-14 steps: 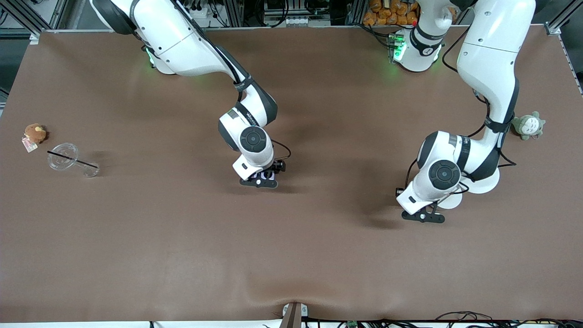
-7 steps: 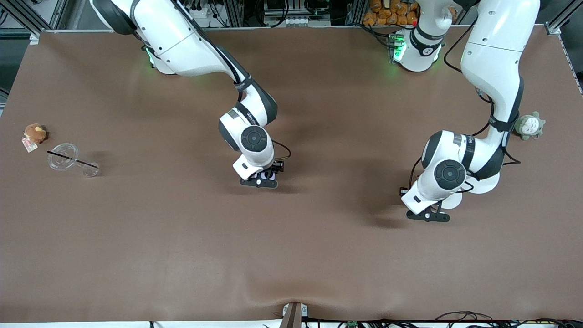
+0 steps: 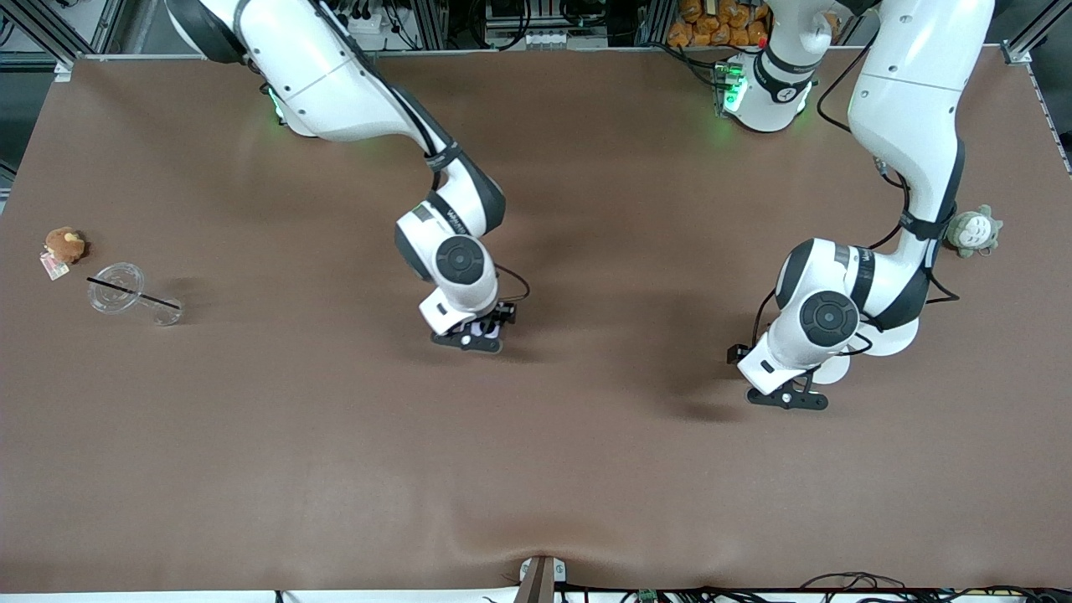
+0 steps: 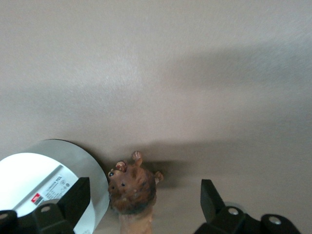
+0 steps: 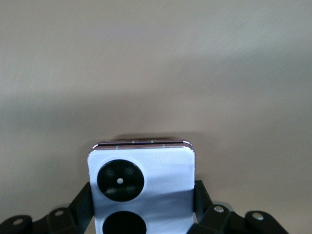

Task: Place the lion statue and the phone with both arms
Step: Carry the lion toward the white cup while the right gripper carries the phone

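The lion statue (image 4: 132,187), a small orange-brown figurine, rests on the brown table between the fingers of my left gripper (image 4: 141,202). That gripper is open, with a gap between each finger and the lion. In the front view my left gripper (image 3: 787,399) is low over the table at the left arm's end and hides the lion. My right gripper (image 5: 141,204) is shut on the phone (image 5: 146,192), pale lavender with two black camera circles facing the camera. In the front view the right gripper (image 3: 471,337) is low over the table's middle, a bit of the phone (image 3: 484,329) showing.
A white round disc (image 4: 29,180) lies right beside the lion; white discs (image 3: 889,337) show under the left arm. A grey-green plush (image 3: 971,231) sits near the left arm's end. A brown plush with a tag (image 3: 64,244) and a tipped clear cup (image 3: 126,291) lie at the right arm's end.
My left gripper has opened and let go of the lion statue. My right gripper has shut on the phone and shifted slightly toward the right arm's end.
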